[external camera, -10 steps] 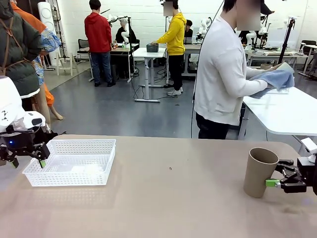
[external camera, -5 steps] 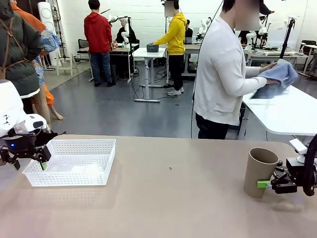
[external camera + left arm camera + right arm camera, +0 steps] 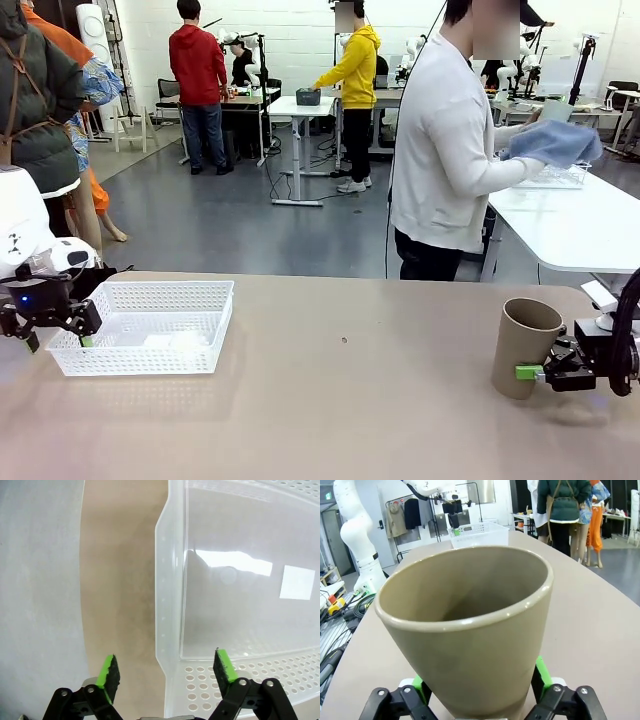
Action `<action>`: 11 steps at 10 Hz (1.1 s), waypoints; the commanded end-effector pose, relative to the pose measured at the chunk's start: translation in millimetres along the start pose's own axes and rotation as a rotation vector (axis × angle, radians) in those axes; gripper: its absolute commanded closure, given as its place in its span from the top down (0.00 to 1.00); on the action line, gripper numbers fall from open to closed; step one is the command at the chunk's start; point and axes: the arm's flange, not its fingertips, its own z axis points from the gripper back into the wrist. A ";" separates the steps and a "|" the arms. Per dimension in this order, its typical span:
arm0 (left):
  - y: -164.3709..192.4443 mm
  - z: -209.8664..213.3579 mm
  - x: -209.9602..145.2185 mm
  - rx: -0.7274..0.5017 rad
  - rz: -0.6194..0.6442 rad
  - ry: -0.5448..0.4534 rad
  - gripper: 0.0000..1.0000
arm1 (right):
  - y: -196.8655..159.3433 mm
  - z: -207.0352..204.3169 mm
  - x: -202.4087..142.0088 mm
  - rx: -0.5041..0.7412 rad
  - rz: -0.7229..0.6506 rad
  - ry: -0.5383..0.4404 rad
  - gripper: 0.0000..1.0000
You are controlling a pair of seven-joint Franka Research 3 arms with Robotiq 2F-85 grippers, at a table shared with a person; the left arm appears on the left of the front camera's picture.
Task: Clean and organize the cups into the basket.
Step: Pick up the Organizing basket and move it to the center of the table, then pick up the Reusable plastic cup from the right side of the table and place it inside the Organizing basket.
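Right wrist view first: how do the fingers stand there? asks the first.

The green pads [image 3: 540,676] of the right gripper [image 3: 480,680] are on both sides of the lower part of a tan-brown cup [image 3: 470,625], very close to its wall, answers the second. I cannot tell if they press it or only flank it. The cup stands upright on the table [image 3: 600,610], well apart from the basket [image 3: 479,534], on the robot's right of it.

And the other arm?

The left gripper [image 3: 167,666] has its fingers spread wide and grasps nothing. One pad is over the bare table just outside the basket and the other is inside the basket. A corner of the basket's wall lies between them.

And beyond the basket?

A person [image 3: 440,150] stands past the table's far side, to the right of the basket. The person is turned toward another table and holds a blue cloth [image 3: 555,140].
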 end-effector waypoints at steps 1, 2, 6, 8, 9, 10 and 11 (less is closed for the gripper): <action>1.2 4.0 4.0 -0.020 -0.017 0.018 0.40 | -4.9 -2.3 -2.7 -0.002 0.035 -0.030 0.40; 1.9 6.0 3.3 -0.020 -0.019 0.015 0.00 | -5.5 -2.4 -3.7 -0.006 0.033 -0.030 0.00; 1.5 10.2 3.1 -0.016 -0.013 0.017 0.00 | -5.7 -1.1 -4.1 -0.014 0.035 -0.017 0.00; 1.0 11.4 3.1 -0.025 -0.019 0.027 0.00 | -7.0 0.9 -4.7 -0.020 0.033 -0.017 0.24; 0.8 11.8 3.7 -0.027 -0.020 0.032 0.00 | -6.7 1.3 -5.1 -0.019 0.035 -0.017 0.00; 1.2 12.5 3.7 -0.030 -0.023 0.035 0.00 | -6.9 1.6 -5.6 -0.020 0.037 -0.014 0.24; 1.5 12.5 3.7 -0.030 -0.020 0.034 0.00 | -6.9 1.8 -5.9 -0.018 0.036 -0.015 0.00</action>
